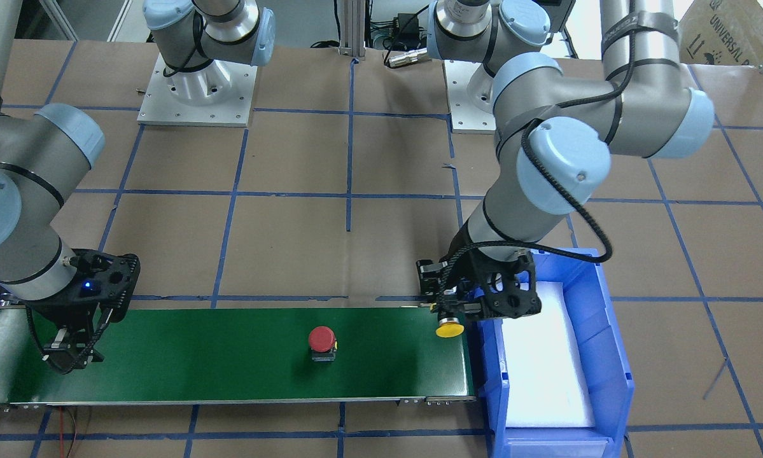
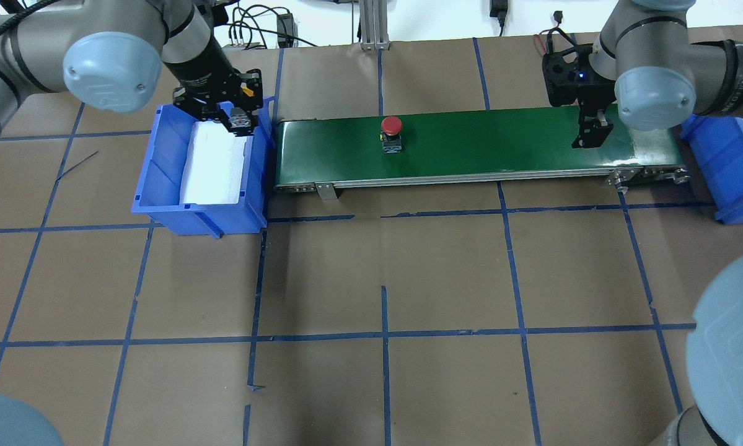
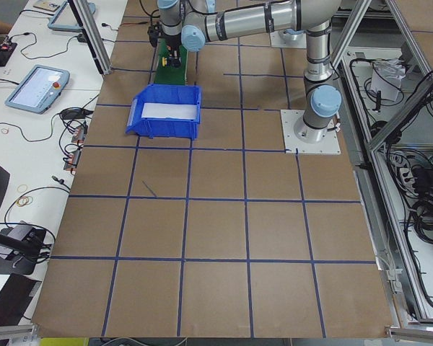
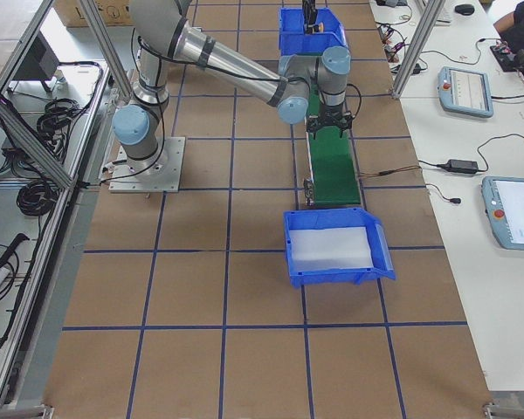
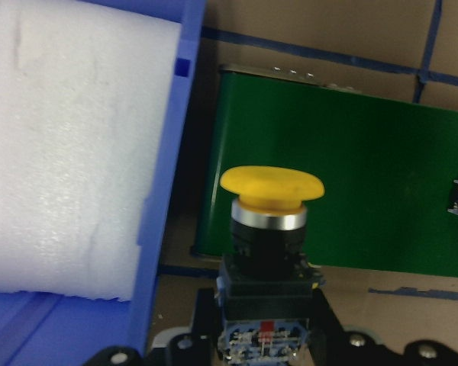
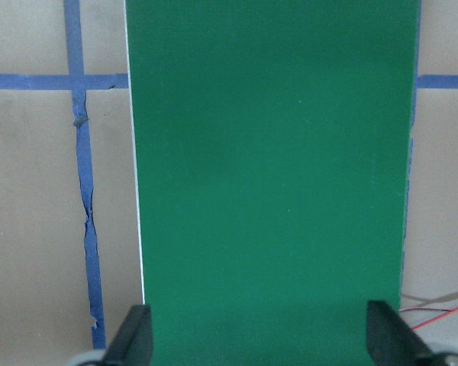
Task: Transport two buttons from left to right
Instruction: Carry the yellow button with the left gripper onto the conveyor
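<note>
Belt (image 1: 196, 356) links the bin (image 1: 613, 331) to the right side, so I guess it does the hauling. Left gripper (image 1: 448, 313) is clamped on the yellow button (image 1: 449, 329) at the belt's bin end, right gripper (image 1: 69, 355) hangs wide open over the far end to catch, and the red button (image 1: 322, 338) sits mid-belt.

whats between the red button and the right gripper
Nothing but bare green belt lies between the red button and the right gripper, as the overhead view shows.
</note>
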### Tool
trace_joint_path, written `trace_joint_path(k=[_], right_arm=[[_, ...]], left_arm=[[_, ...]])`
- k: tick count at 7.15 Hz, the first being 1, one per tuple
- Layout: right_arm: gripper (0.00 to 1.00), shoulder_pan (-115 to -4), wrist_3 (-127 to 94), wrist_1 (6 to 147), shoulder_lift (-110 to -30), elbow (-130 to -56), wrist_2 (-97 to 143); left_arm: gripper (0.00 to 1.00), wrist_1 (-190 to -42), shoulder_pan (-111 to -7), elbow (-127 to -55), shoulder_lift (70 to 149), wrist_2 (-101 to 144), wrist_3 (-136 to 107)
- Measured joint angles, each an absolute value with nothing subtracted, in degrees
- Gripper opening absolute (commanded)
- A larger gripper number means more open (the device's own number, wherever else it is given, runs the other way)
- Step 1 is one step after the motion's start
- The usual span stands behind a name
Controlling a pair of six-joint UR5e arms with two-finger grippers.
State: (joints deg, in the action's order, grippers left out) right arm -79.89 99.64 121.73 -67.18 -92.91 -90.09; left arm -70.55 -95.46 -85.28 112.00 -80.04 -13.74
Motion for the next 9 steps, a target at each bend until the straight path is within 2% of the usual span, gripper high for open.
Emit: trace_joint_path(k=[4,5,6,7,8,9], right_arm=[[1.0,-79.9,99.5,121.8,-67.2,-92.8,-91.6],[1.0,-79.9,100.0,121.8,-67.3,-92.9,-91.7],[1.0,-79.9,100.5,121.8,-67.5,-93.1,-91.6],[1.0,-79.9,100.8,121.8,-67.9,-93.6,-91.3],[1.0,-79.9,101.1,121.9,-68.2,-94.0,-91.1],[1.0,-79.9,102.3,121.9,-68.7,-94.1,-91.1]], left_arm=[[0.22,-63.8,-97.3,-85.1,118.5,-81.2,-13.8],[0.27,-62.7,-97.3,-85.4,119.4,-82.4,-13.1],[0.47,-62.3,-97.3,-85.7,119.8,-83.8,-12.0],[0.84,-62.2,-97.3,-86.1,120.0,-84.5,-11.7],[0.89,-62.2,-97.3,-86.3,119.9,-84.6,-12.1],[0.99,-62.4,-97.3,-86.4,119.7,-84.3,-13.5]])
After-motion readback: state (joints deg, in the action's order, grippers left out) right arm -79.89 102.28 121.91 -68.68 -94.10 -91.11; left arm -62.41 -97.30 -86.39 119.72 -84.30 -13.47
